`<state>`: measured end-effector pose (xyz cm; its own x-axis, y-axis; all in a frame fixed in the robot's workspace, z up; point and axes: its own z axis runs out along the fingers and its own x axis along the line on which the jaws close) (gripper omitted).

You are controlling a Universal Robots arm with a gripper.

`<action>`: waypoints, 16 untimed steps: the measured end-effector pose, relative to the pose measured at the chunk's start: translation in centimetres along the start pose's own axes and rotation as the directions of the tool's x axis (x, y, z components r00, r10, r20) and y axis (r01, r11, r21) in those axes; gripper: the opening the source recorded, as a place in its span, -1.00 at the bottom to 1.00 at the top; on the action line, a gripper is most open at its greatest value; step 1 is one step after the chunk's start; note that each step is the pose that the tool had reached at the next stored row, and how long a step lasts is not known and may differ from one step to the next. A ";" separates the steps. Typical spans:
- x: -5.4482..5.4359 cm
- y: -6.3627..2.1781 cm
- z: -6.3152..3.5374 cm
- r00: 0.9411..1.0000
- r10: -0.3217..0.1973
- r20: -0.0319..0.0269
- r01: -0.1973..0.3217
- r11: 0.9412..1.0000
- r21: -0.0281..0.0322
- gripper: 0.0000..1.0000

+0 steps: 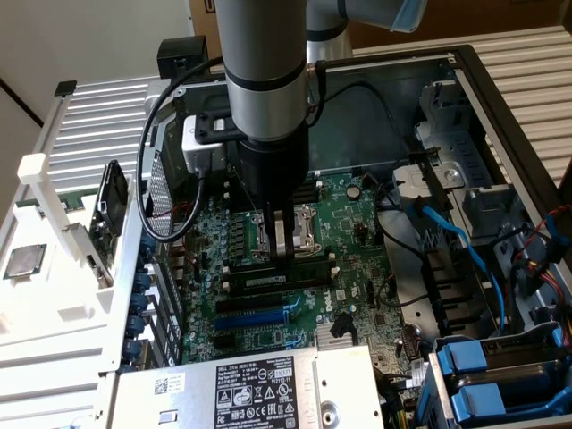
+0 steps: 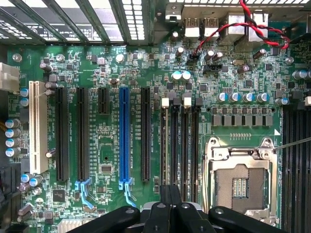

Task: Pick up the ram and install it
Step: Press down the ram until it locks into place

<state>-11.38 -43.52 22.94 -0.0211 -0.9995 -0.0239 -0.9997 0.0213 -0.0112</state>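
Observation:
In the exterior view the ram (image 1: 273, 280), a long dark stick with a pale label, stands on edge in one of the black memory slots (image 1: 268, 290) of the green motherboard (image 1: 357, 223). My gripper (image 1: 282, 257) points straight down at the ram's middle with its fingers shut together and nothing between them. The tips are at the ram's top edge; whether they touch it I cannot tell. In the wrist view the shut gripper (image 2: 170, 193) hangs over the row of memory slots (image 2: 180, 145) with white end clips.
The empty processor socket (image 1: 299, 228) lies just behind the gripper, also seen as the socket (image 2: 240, 182). A blue expansion slot (image 2: 125, 136) and black ones run beside the memory slots. A square processor chip (image 1: 22, 261) rests on the white tray. Blue cables (image 1: 465, 250) and drive cages line the case's right.

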 end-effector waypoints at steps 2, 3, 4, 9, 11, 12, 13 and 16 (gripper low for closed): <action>0.0 0.00 0.01 1.000 0.000 0.000 0.000 1.000 -0.002 -0.79; 0.0 0.00 0.02 1.000 0.000 0.000 0.000 1.000 -0.004 -0.79; 0.1 0.00 0.03 1.000 0.000 0.000 0.000 1.000 -0.006 -0.79; 0.2 -0.21 0.03 1.000 0.000 0.000 0.000 1.000 -0.009 -0.79; 0.2 -0.28 0.03 1.000 0.000 0.000 0.000 1.000 -0.010 -0.79; 0.2 -0.28 0.03 1.000 0.001 0.000 -0.001 1.000 -0.011 -0.79; 0.2 -0.30 0.03 1.000 0.000 0.000 0.000 1.000 -0.011 -0.79; 0.2 -0.33 0.04 1.000 0.000 0.000 0.000 1.000 -0.013 -0.79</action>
<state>-11.05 -43.68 22.90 -0.0215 -0.9995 -0.0235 -0.9998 0.0214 0.0023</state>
